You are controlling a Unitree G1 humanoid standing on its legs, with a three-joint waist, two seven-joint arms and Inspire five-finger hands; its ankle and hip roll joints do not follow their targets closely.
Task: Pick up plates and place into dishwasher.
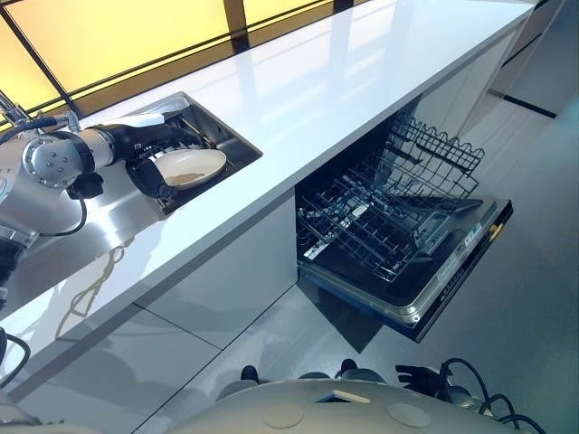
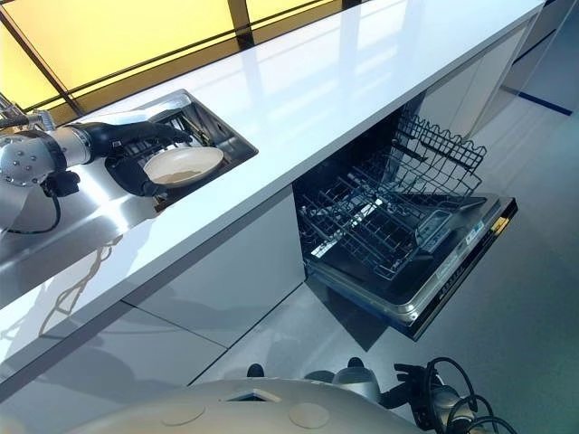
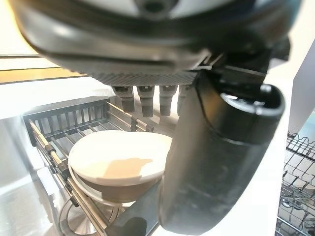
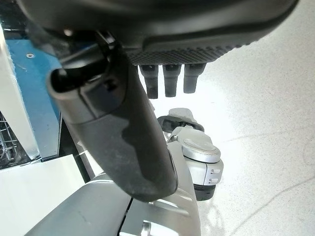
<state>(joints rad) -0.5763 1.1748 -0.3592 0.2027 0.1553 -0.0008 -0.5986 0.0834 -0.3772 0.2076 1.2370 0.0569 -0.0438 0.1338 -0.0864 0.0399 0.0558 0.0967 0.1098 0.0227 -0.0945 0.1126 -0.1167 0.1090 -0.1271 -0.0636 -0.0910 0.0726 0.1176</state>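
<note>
A cream plate [image 1: 192,166] lies tilted on the wire rack inside the sink [image 1: 237,137], also seen from the left wrist as the plate [image 3: 118,157]. My left hand [image 1: 147,155] reaches into the sink around the plate's left rim. Its fingers [image 3: 142,101] are straight beyond the plate with a small gap, and its thumb [image 3: 216,147] crosses the near rim. The dishwasher [image 1: 452,271] stands open under the counter, its lower rack [image 1: 380,221] pulled out over the door. My right hand [image 4: 118,128] hangs low over the floor, open and holding nothing.
The long white counter [image 1: 344,90] runs between the sink and the dishwasher opening. A faucet [image 1: 9,110] stands at the sink's left. White cabinet fronts [image 1: 226,271] sit left of the dishwasher. Grey floor [image 1: 525,298] spreads around the open door.
</note>
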